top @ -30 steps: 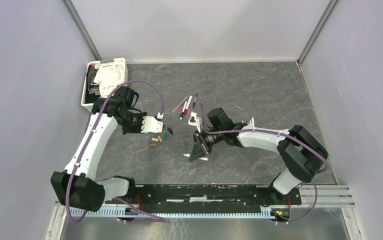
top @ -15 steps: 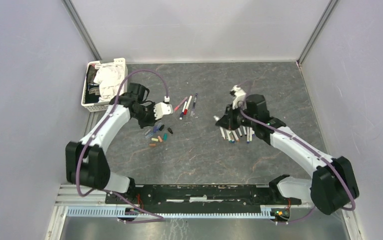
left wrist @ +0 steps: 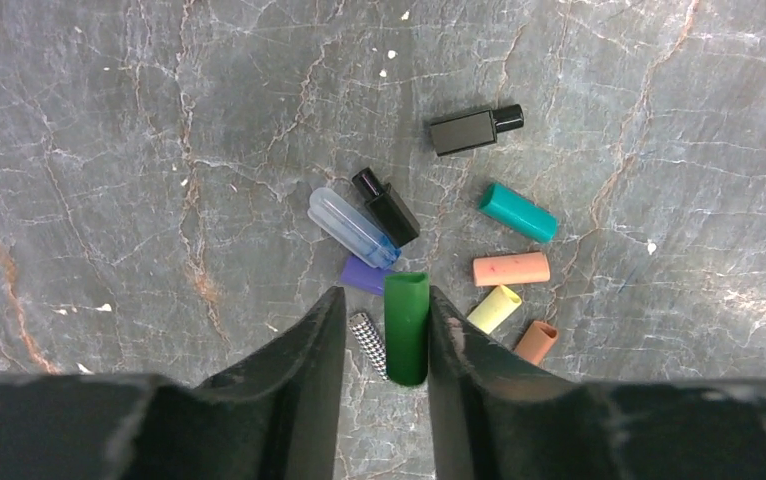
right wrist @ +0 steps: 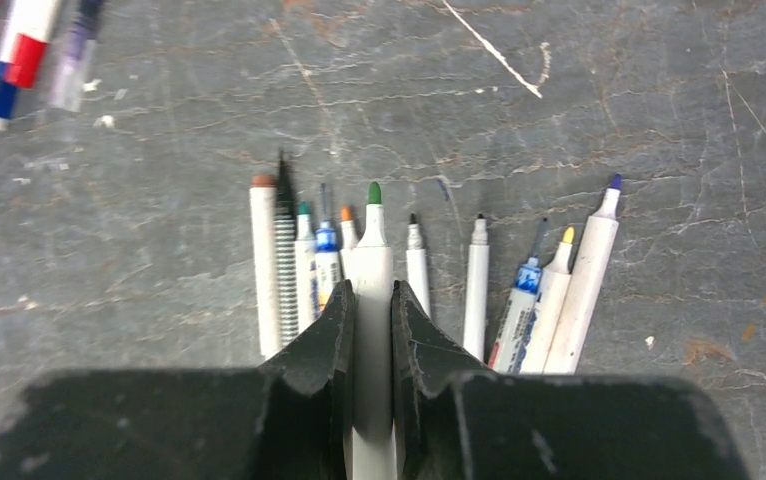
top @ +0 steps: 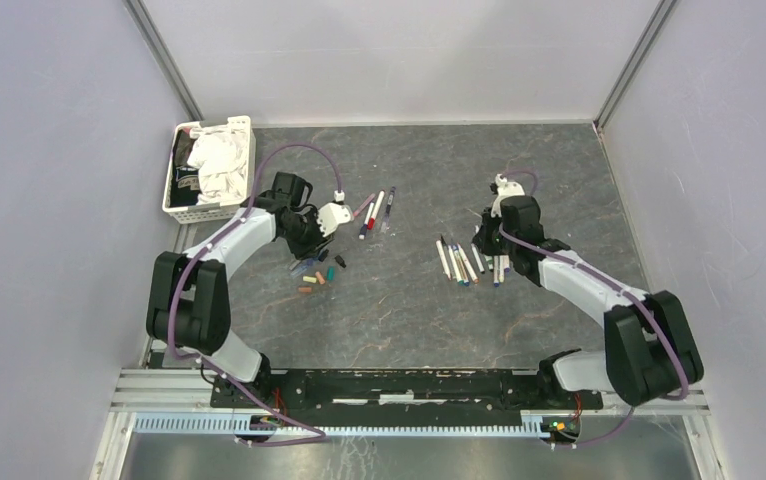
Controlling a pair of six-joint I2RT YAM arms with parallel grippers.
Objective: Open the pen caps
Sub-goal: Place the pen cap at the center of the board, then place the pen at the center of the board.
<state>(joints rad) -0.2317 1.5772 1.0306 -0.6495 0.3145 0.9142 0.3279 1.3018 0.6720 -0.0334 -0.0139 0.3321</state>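
Several pen caps (top: 319,272) lie in a loose pile left of centre. In the left wrist view they are a teal cap (left wrist: 518,212), a pink one (left wrist: 511,269), a yellow one (left wrist: 495,308), a brown-orange one (left wrist: 535,341) and two black ones (left wrist: 476,129). My left gripper (left wrist: 384,310) is open over the pile. A green cap (left wrist: 406,328) rests against its right finger, and a checkered cap (left wrist: 366,338) lies in the gap. My right gripper (right wrist: 369,300) is shut on a white green-tipped pen (right wrist: 373,240) within a row of uncapped pens (top: 469,262).
Four capped pens (top: 374,212) lie at the centre back, also seen at the top left of the right wrist view (right wrist: 19,45). A white basket (top: 174,190) holding cloths stands at the back left. Grey walls enclose the table.
My right arm has swung from the table's middle to the pen row on the right and lowered there. My left gripper has moved right and settled over the cap pile.
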